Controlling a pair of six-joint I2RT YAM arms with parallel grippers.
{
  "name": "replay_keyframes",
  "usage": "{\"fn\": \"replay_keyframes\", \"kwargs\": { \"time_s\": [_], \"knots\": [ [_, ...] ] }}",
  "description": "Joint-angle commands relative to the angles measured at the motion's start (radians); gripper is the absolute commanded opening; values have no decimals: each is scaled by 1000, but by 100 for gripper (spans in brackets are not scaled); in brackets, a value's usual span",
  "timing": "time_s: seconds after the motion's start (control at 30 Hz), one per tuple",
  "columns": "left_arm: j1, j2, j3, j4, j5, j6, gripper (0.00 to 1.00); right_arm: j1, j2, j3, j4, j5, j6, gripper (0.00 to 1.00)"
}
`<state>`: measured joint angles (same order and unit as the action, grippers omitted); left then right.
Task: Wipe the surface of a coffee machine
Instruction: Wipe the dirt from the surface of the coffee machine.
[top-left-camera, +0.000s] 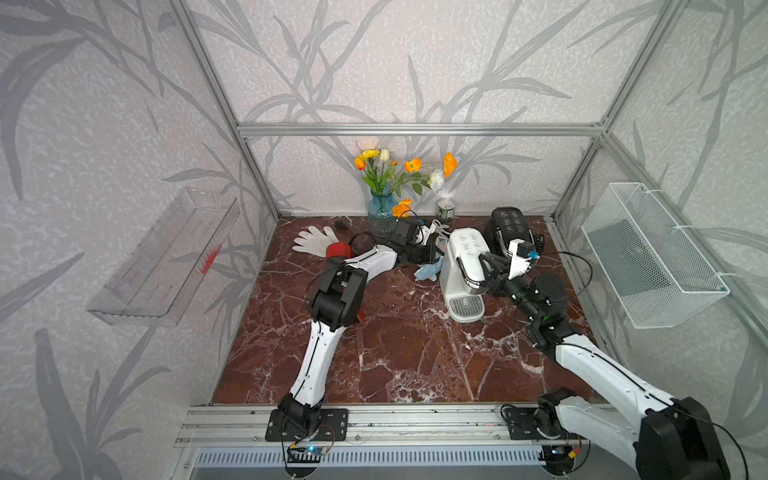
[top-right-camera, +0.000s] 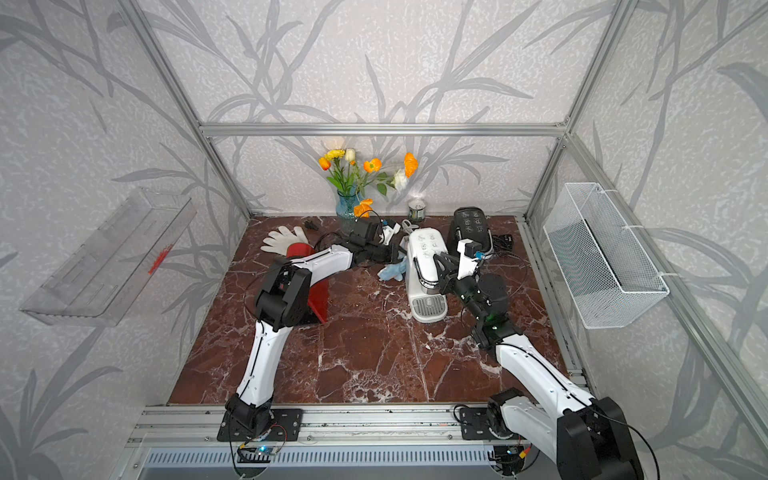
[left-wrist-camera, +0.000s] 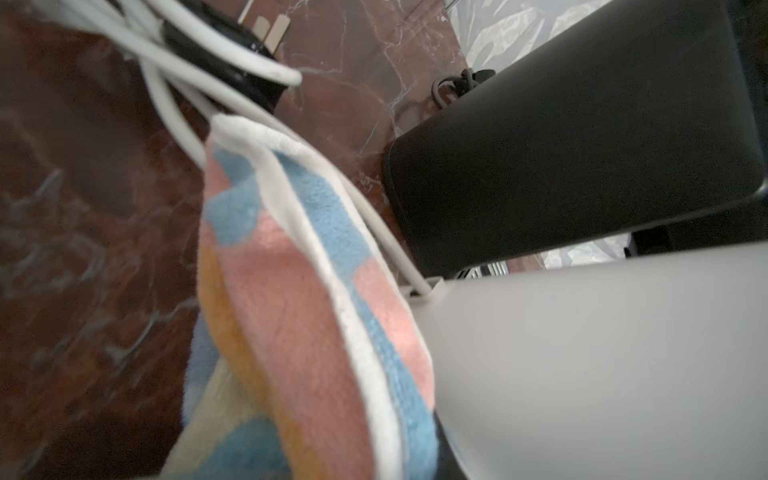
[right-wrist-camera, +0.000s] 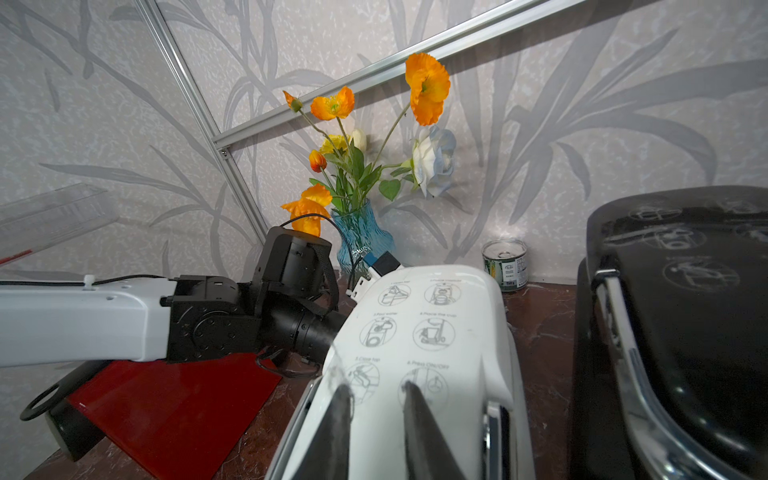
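The white coffee machine (top-left-camera: 461, 249) (top-right-camera: 424, 249) stands at the back right of the marble table. My left gripper (top-left-camera: 422, 254) (top-right-camera: 388, 251) reaches in from the left and is shut on a pink, blue and orange striped cloth (left-wrist-camera: 291, 291). The cloth lies against the machine's white side (left-wrist-camera: 582, 353), and in both top views its light blue folds (top-left-camera: 428, 270) (top-right-camera: 392, 269) hang beside the machine. My right gripper (right-wrist-camera: 376, 388) (top-left-camera: 484, 259) rests on the machine's printed lid (right-wrist-camera: 436, 311), its two dark fingers a little apart with only the lid between them.
A black appliance (top-left-camera: 509, 224) stands close to the right of the machine. At the back are a blue vase of flowers (top-left-camera: 381, 212) and a tin can (top-left-camera: 445, 210). White cable (left-wrist-camera: 232, 62), a white glove (top-left-camera: 311, 241) and a red and black coffee machine lie left. A wire basket (top-left-camera: 648, 253) hangs on the right wall.
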<state>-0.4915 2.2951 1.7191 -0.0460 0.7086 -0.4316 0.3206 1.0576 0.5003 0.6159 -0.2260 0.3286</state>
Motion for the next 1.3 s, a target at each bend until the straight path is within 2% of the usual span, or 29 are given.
{"fn": "replay_keyframes", "kwargs": {
  "time_s": [0.0, 0.1, 0.23, 0.37, 0.5, 0.87, 1.07, 1.27],
  "knots": [
    [-53, -134, -124, -62, 65, 34, 0, 9, 43, -45, -196, -45, 18, 24],
    [-54, -223, -237, 15, 31, -24, 0, 9, 42, -48, -202, -35, 14, 25],
    [-53, -311, -331, 117, -86, -199, 0, 9, 50, -47, -199, -35, 12, 24],
    [-53, -339, -383, 254, -180, -434, 0, 9, 59, -46, -196, -37, 11, 24],
    [-53, -342, -381, 379, -203, -541, 0, 9, 59, -45, -197, -38, 10, 24],
    [-52, -450, -248, 279, -228, -470, 0, 10, 76, -45, -187, -47, 17, 24],
    [-57, -471, -257, 291, -233, -479, 0, 11, 74, -46, -189, -41, 13, 24],
    [-59, -424, -293, 278, -248, -472, 0, 11, 78, -45, -188, -42, 12, 24]
  ]
}}
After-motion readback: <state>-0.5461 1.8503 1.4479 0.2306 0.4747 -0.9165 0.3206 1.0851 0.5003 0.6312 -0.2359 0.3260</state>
